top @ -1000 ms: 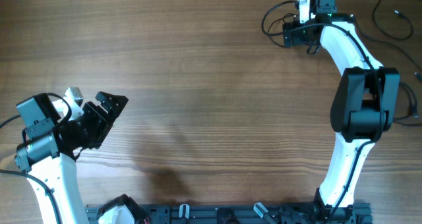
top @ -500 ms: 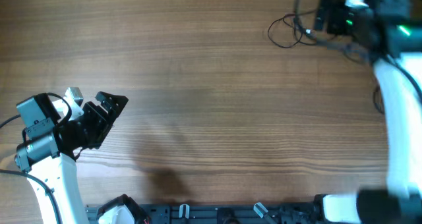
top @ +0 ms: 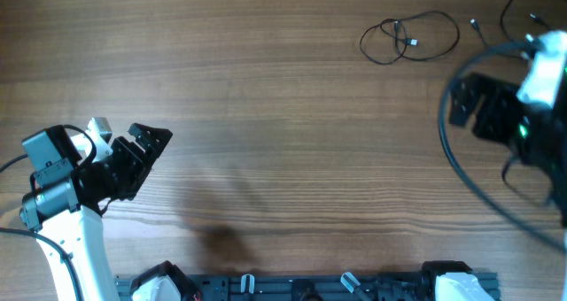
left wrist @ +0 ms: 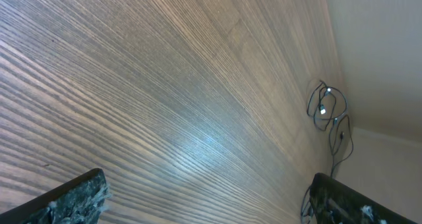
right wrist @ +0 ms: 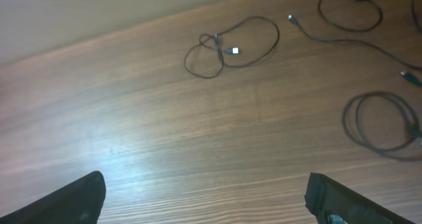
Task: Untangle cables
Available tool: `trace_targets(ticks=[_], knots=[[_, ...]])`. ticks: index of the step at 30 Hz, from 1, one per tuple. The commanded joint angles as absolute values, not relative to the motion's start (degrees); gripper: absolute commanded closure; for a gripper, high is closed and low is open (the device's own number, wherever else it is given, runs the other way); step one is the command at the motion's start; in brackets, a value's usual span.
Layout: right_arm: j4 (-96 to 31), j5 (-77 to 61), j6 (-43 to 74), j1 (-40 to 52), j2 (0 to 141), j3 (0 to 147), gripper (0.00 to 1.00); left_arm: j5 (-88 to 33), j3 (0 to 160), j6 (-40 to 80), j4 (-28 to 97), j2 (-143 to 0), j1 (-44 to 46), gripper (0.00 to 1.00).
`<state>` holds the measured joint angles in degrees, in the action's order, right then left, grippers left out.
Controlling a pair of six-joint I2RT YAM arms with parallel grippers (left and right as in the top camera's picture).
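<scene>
In the overhead view, the brown wood-grain table (top: 283, 115) fills the frame. The left gripper (top: 146, 146), black on a white arm, sits at the lower left over bare wood, its fingers spread and holding nothing. The right gripper (top: 474, 106) is a dark, blurred shape at the right edge, and this view does not show how its fingers stand. A thin black looped cable (top: 409, 37) with a small pale plug lies flat at the upper right of the table, well apart from both grippers. More thin black cables (top: 523, 4) curve along the upper right corner.

In the left wrist view, the left gripper (left wrist: 211, 204) has its two dark fingers (left wrist: 72, 197) in the bottom corners of the frame, set wide with only wood between them. The looped cable (left wrist: 325, 107) shows small at the right, near the table's far edge, with another black strand (left wrist: 341, 141) just below it.

In the right wrist view, the right gripper (right wrist: 208, 204) also has its fingers (right wrist: 349, 201) wide apart in the bottom corners, gripping nothing. The looped cable (right wrist: 231, 46) lies in the upper middle of the frame, its pale plug inside the loop. A separate cable (right wrist: 349, 10) curls at the upper right, and a coiled black cable (right wrist: 382, 122) rests at the right edge.
</scene>
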<state>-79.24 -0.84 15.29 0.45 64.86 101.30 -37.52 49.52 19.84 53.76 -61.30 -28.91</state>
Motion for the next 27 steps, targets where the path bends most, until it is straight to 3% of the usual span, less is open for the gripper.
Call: trace_targets(ticks=[1,11,15,27], knots=[[-80.4,-1.6,18.4,0.8,58.6,100.7,0.00,-37.4,49.8,20.1,53.6,-61.5,-29.1,0.00],[-85.1,-1.8,24.3,0.8,43.2,93.3,0.00,-37.4,49.8,20.1,53.6,-61.5,-29.1,0.00],[-92.1,-1.8,25.9,0.8,42.5,93.3,0.01,-37.4,49.8,20.1,53.6,-61.5,-29.1,0.00],[-92.1,-1.5,25.4,0.8,42.5,93.1,0.00,-37.4,49.8,20.1,53.6,-61.5,-29.1,0.00]])
